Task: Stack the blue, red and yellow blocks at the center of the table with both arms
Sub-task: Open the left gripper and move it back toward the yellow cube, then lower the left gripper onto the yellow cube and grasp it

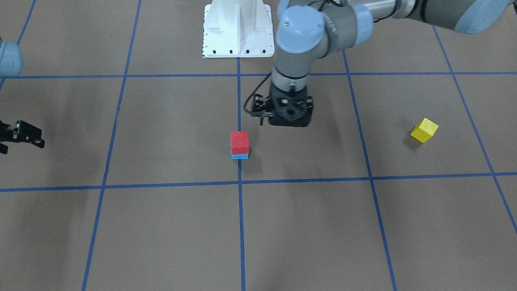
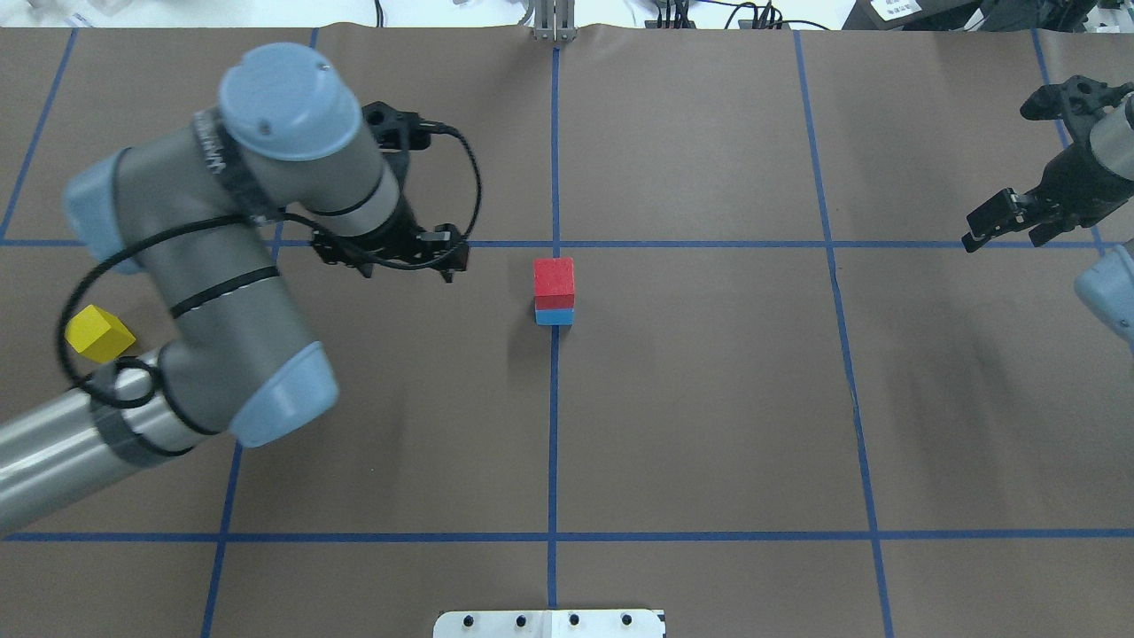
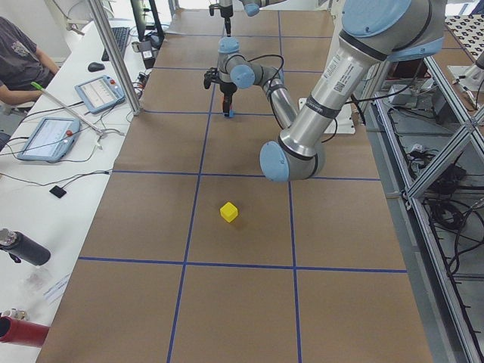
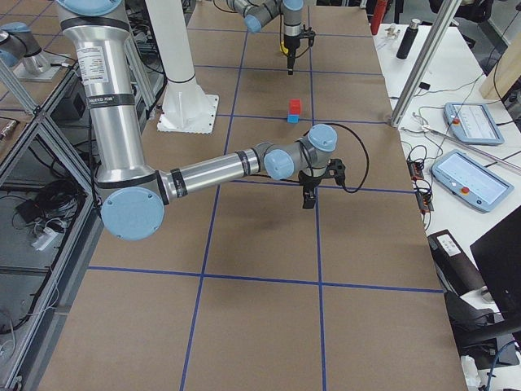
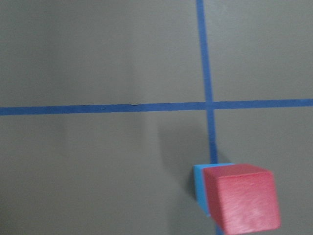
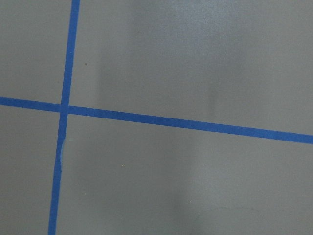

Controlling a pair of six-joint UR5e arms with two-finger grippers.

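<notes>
Beside the left gripper (image 2: 394,255), on its side toward the robot's right, stands the two-block stack. A red block (image 2: 555,276), a sharp-edged cube with a matte, faintly grained face, sits squarely on a blue block (image 2: 555,316) of the same footprint. The stack rests on one of the blue tape lines (image 2: 554,443), near a crossing, on the flat brown desk (image 2: 709,399).

Only a thin strip of the blue block shows under the red one (in the left wrist view it is a sliver at the red block's edge).

On the gripper's opposite side, well apart, lies the yellow block (image 1: 424,130), a cube turned at an angle to the tape grid. In the overhead view the left forearm cuts off part of it.

The left arm reaches in with its wrist bent, and the gripper points straight down, clear of the stack. It is spread wide open.

The right gripper (image 2: 1001,237) hangs far from the stack, at the view's edge. Its fingers are spread and nothing is between them.
</notes>
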